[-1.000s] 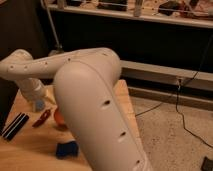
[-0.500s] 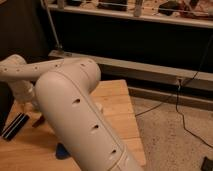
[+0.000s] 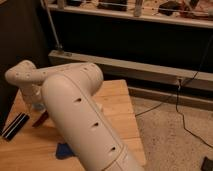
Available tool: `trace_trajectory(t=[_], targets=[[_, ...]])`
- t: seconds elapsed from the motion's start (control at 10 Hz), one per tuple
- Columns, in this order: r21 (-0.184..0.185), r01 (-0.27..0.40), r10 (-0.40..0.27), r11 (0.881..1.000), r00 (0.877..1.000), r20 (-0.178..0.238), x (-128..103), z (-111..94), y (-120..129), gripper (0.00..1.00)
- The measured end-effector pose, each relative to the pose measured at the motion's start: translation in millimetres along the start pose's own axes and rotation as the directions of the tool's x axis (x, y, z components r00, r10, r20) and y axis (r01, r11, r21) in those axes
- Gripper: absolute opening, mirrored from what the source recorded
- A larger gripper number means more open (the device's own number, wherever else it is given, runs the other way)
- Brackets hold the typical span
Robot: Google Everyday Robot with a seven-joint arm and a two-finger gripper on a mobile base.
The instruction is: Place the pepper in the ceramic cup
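The pepper (image 3: 40,121), small and dark red, lies on the wooden table (image 3: 117,107) at the left, just beside the big white arm link (image 3: 80,120). Only a sliver of the pale blue-grey ceramic cup (image 3: 36,106) shows, above the pepper and under the arm's elbow (image 3: 25,76). My gripper hangs down at the left of the big arm link in the camera view. Nothing is seen holding the pepper.
A dark blue sponge (image 3: 64,150) lies near the table's front, partly under the arm. A flat black object (image 3: 15,126) rests at the left edge. The table's right edge drops to speckled floor (image 3: 170,135) with a black cable (image 3: 180,107). Dark shelving stands behind.
The big arm link has swung across the view and now fills the table's middle, hiding the orange-red bowl. The pepper lies in the same spot.
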Motion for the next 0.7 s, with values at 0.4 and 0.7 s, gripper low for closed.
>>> trace_trajectory(t=[0.4, 0.7], targets=[[-0.057, -0.014, 0.014, 0.998, 1.000, 0.003, 4, 23, -12, 0.65], [-0.080, -0.038, 0.039, 0.996, 0.999, 0.015, 2, 28, -10, 0.65]])
